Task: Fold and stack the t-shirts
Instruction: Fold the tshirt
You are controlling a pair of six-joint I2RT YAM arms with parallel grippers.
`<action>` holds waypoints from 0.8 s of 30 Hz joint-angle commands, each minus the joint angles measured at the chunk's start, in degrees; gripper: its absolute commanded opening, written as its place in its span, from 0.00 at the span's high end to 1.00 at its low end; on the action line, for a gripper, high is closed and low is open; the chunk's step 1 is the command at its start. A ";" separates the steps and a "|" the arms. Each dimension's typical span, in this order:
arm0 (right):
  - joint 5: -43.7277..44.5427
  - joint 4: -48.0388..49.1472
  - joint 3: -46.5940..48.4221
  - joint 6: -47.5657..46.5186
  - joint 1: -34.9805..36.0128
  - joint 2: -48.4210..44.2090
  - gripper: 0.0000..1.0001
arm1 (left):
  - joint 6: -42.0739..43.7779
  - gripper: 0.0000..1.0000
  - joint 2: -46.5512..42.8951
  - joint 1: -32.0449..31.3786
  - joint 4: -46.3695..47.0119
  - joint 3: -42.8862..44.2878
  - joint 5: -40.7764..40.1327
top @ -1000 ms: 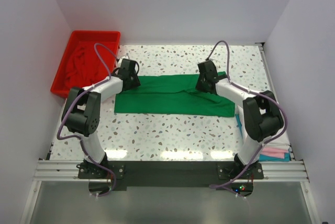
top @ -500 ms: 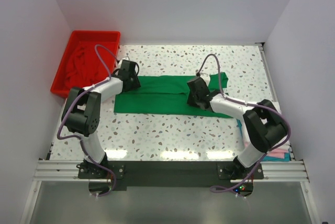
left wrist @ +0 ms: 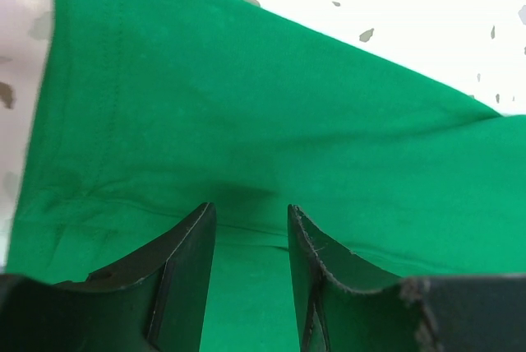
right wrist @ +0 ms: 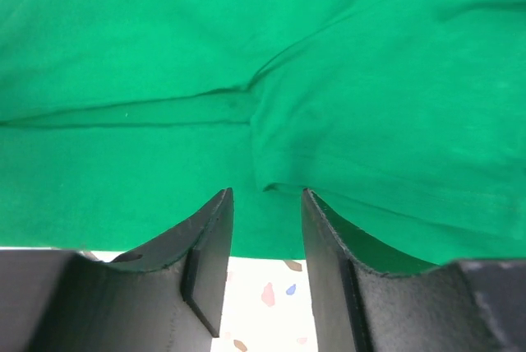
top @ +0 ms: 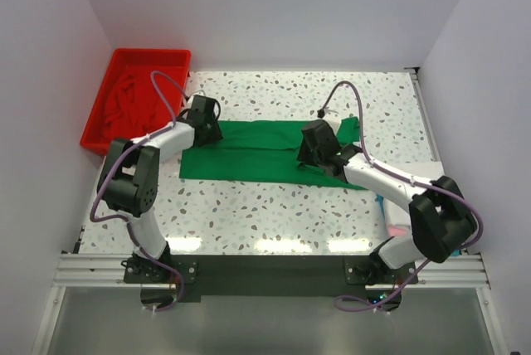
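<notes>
The bright green t-shirt lies as a long flat strip across the middle of the table. My left gripper hangs over its left end, open, with only green cloth under the gap. At the strip's right part stands my right gripper, open too, holding nothing. Just beyond its fingertips lies a doubled-over flap of the shirt, its corner on the lower layer. A dark red t-shirt lies bunched in the tray.
The red plastic tray sits at the back left corner. Slivers of teal and pink cloth show by the right arm at the table's right edge. White walls close in on three sides.
The right gripper drew a flap of the shirt toward the front and slightly left, then opened and let it go. The left gripper stayed in place, open.
</notes>
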 commanded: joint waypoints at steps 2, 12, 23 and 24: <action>5.07 -4.21 2.18 -0.95 -2.80 -2.55 0.55 | 1.60 0.55 0.36 -0.16 -4.78 4.46 -4.97; -6.09 -6.06 7.62 -4.02 -17.74 12.11 0.56 | -3.66 0.62 4.67 -3.94 -9.35 2.36 -14.19; -9.78 -11.50 31.42 -10.88 -23.81 34.70 0.57 | -15.00 0.67 -6.84 -12.20 -5.67 -17.06 -13.24; -10.74 -12.29 37.37 -11.84 -23.81 36.72 0.57 | -16.93 0.67 -8.32 -12.99 -5.40 -18.20 -11.32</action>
